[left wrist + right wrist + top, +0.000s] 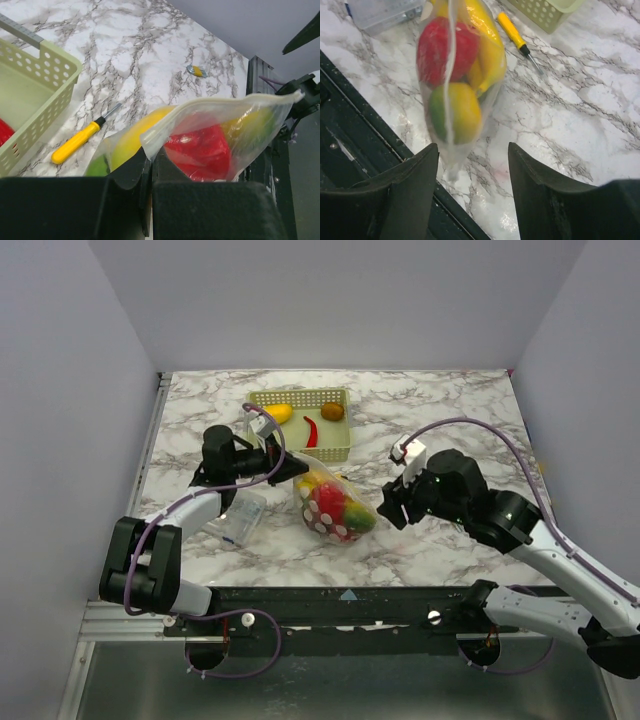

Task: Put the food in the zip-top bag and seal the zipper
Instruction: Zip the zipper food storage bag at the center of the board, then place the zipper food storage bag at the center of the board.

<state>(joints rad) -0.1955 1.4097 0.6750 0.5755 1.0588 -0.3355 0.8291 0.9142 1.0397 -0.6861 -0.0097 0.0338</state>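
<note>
Left wrist view: left pincer [150, 167] pinches the zip-top bag [200, 115]; right pincer [472, 152] spread, holding nothing.

I note the left arm [140, 565] and right arm [512, 522] match: black joint housings, white link shells. A purple cable [500, 430] loops along each. Small white block [411, 451] on right wrist. Right end effector [472, 165] fingers are matte black and broad.
</note>
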